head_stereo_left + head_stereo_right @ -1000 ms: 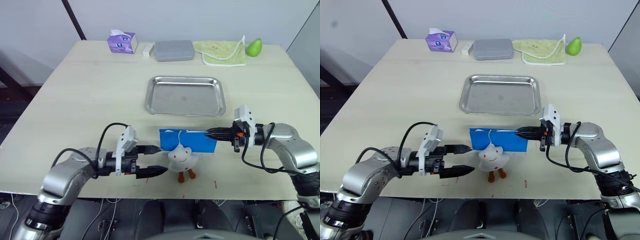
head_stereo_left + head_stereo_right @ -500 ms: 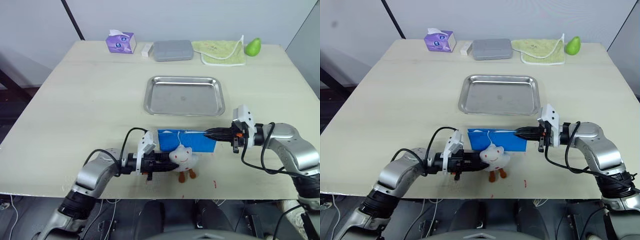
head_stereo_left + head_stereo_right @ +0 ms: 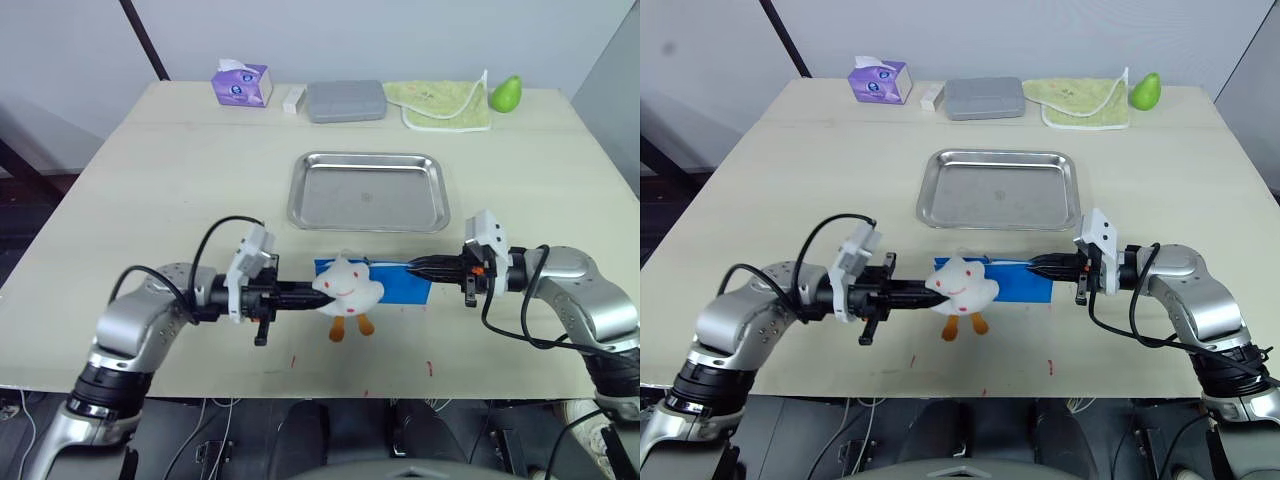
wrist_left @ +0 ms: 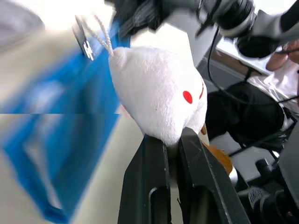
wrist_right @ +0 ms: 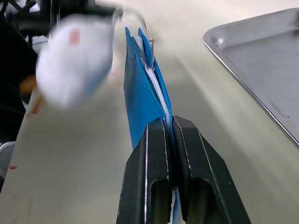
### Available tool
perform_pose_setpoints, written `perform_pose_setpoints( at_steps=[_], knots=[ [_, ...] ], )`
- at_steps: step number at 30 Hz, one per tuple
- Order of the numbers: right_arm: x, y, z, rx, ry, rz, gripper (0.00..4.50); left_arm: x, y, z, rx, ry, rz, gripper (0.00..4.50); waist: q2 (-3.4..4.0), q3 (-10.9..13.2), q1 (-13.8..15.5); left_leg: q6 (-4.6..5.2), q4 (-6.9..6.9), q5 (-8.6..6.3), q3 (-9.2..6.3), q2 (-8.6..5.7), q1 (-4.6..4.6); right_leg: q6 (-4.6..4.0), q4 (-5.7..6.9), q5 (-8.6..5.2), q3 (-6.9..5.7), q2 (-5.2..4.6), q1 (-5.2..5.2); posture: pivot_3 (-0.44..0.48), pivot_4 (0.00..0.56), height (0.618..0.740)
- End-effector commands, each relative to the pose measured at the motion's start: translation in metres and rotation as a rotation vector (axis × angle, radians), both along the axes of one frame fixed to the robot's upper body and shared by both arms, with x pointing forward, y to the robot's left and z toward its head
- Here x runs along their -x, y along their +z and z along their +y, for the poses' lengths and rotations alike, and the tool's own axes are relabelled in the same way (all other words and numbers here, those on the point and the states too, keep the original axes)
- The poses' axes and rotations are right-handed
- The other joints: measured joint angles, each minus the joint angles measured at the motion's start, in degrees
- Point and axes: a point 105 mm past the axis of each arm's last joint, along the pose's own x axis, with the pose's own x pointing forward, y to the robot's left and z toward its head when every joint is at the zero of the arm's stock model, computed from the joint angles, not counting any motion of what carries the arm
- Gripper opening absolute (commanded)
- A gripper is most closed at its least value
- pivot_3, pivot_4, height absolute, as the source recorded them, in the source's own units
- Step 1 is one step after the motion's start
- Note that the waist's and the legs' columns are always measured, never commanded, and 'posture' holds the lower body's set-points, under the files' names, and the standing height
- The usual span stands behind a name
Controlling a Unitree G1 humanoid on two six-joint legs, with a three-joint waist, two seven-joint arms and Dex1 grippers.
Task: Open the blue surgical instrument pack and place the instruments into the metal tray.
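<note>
Left gripper (image 3: 312, 291) clamped on white plush charm (image 3: 347, 288), lifted off table (image 3: 180, 180). Right gripper (image 3: 412, 267) pinches right edge of blue pack (image 3: 400, 283), which lies just in front of empty metal tray (image 3: 369, 190). Zipper partly open.
</note>
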Motion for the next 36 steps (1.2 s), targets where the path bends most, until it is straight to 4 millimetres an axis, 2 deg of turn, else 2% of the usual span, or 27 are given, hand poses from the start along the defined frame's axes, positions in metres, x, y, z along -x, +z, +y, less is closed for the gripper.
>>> perform_pose_setpoints(
  at_steps=[1,5,12,19,30,36],
  knots=[
    [-0.001,0.002,-0.006,0.009,-0.005,-0.023,0.0,-0.011,0.035,0.011,0.067,0.044,-0.017,0.05,-0.02,0.01,-0.01,0.0,0.0,0.0,-0.03,0.0,-0.01,0.0,-0.01,0.0,-0.03,0.01,0.0,0.0,0.15,0.74],
    [0.0,0.0,-0.01,0.009,-0.012,-0.019,0.0,-0.022,0.046,0.027,0.087,0.126,0.016,0.05,-0.01,0.02,-0.13,0.0,-0.01,0.0,-0.01,0.0,0.0,0.0,-0.02,0.0,0.0,0.01,0.0,0.0,0.15,0.74],
    [0.001,0.001,-0.018,-0.012,-0.027,-0.005,0.0,-0.035,0.046,0.054,0.15,0.28,0.117,0.05,-0.01,0.04,-0.09,0.0,0.0,0.0,0.01,0.0,0.0,0.0,0.0,0.0,0.0,0.01,-0.02,0.0,0.15,0.74],
    [0.003,0.007,-0.02,-0.07,-0.034,0.009,0.0,-0.032,0.022,0.075,0.122,0.374,0.186,0.05,-0.03,0.06,-0.17,0.0,0.0,0.0,0.01,0.0,-0.01,-0.01,0.01,0.0,-0.01,0.0,-0.03,0.0,0.15,0.74],
    [0.006,0.035,-0.023,-0.233,-0.019,0.075,0.0,-0.028,0.001,0.089,0.095,0.44,0.238,0.05,-0.04,0.07,-0.11,0.0,-0.01,0.0,0.02,0.0,-0.01,-0.01,0.01,0.0,0.0,-0.01,-0.03,0.0,0.15,0.74],
    [0.007,0.05,-0.024,-0.335,-0.011,0.119,0.0,-0.019,-0.018,0.098,0.003,0.443,0.258,0.05,-0.04,0.08,-0.1,0.0,-0.03,0.0,0.02,0.01,-0.01,-0.01,0.0,0.0,0.0,-0.01,-0.04,0.0,0.15,0.74]
  ],
)
